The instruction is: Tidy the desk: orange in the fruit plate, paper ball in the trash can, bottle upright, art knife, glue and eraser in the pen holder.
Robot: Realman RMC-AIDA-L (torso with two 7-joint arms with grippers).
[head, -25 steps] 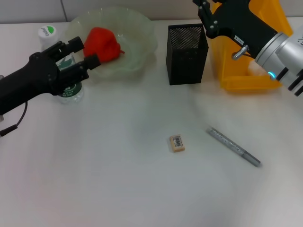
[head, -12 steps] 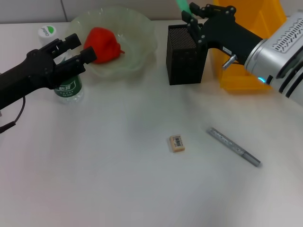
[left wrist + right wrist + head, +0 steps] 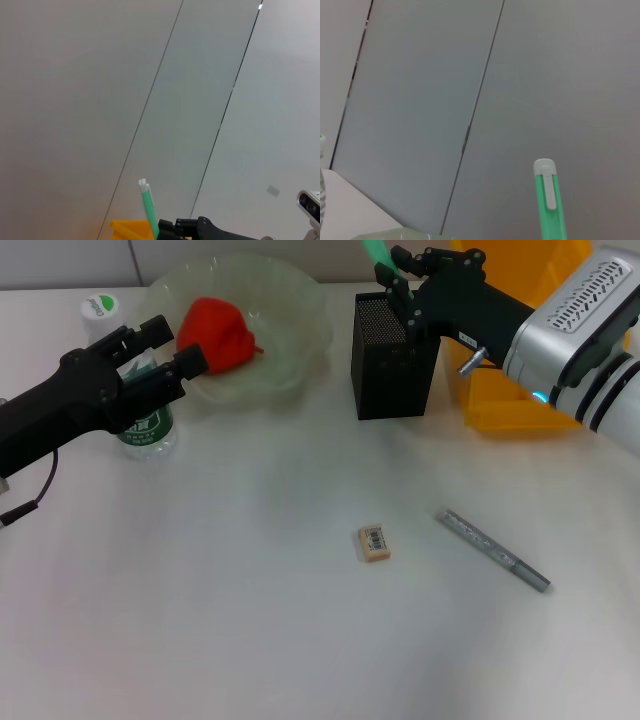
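My right gripper (image 3: pixel 398 278) is shut on a green stick with a white clip (image 3: pixel 378 252) and holds it upright just above the black mesh pen holder (image 3: pixel 392 360). The stick also shows in the right wrist view (image 3: pixel 550 200) and the left wrist view (image 3: pixel 148 205). My left gripper (image 3: pixel 172 348) is open beside the upright bottle (image 3: pixel 140 425), its fingers reaching towards the fruit plate (image 3: pixel 290 300). The red bell pepper (image 3: pixel 216 332) lies in the plate. The eraser (image 3: pixel 374 542) and a silver-grey pen-shaped tool (image 3: pixel 493 550) lie on the table. The paper ball is out of view.
The yellow trash can (image 3: pixel 500 400) stands right of the pen holder, partly behind my right arm. The bottle's white-green cap (image 3: pixel 98 308) shows at the far left.
My right gripper has moved left from over the yellow trash can to above the pen holder, carrying the green stick. My left gripper has barely shifted by the bottle.
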